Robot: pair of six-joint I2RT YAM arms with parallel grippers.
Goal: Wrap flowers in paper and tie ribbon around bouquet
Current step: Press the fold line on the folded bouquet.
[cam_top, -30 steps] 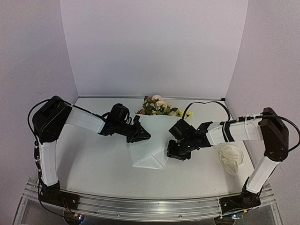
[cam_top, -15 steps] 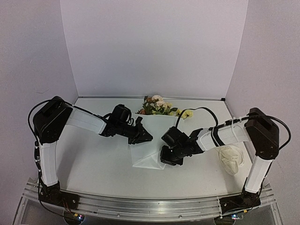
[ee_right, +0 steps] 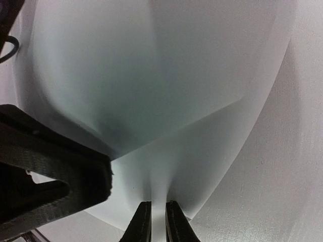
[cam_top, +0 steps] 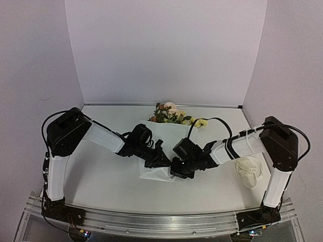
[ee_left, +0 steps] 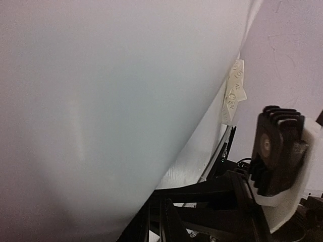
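White paper (cam_top: pixel 166 133) sheathes the flowers (cam_top: pixel 170 113). The left gripper (cam_top: pixel 162 161) and right gripper (ee_right: pixel 155 207) each have narrow jaws pinching its near fold.

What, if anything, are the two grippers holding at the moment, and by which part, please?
Both hold the paper at the cone's narrow end: the right gripper pinches its edge, and the left gripper appears to pinch a fold beside it.

Top view looks down; both wrist views hug the paper (ee_right: pixel 166 75).

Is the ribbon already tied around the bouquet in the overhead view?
No, the ribbon lies in a loose heap on the table, apart from the bouquet.
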